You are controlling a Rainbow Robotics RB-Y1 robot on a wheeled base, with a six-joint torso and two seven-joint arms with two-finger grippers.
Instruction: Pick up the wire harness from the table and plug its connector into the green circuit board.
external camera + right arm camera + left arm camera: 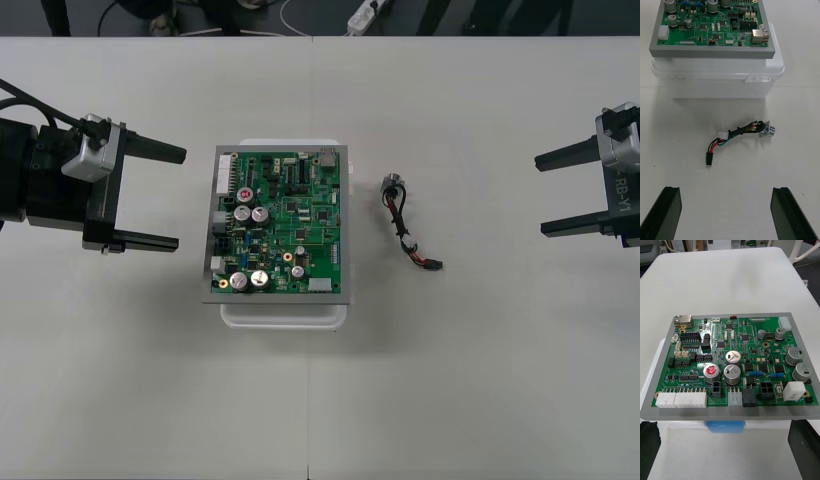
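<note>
The green circuit board (279,223) sits on its white base (284,314) in the middle of the table. To its right the wire harness (405,232) lies loose on the table, its round metal socket (391,184) at the far end and its black plug (433,265) at the near end. In the right wrist view the harness (738,135) lies between the board (711,26) and my right gripper (726,210), which is open. At the table's left side my left gripper (166,198) is open, facing the board (730,363). My right gripper (558,192) waits at the right edge.
Bare table surface surrounds the board and harness. Beyond the table's far edge, a strip of dark floor carries cables and a power strip (367,13).
</note>
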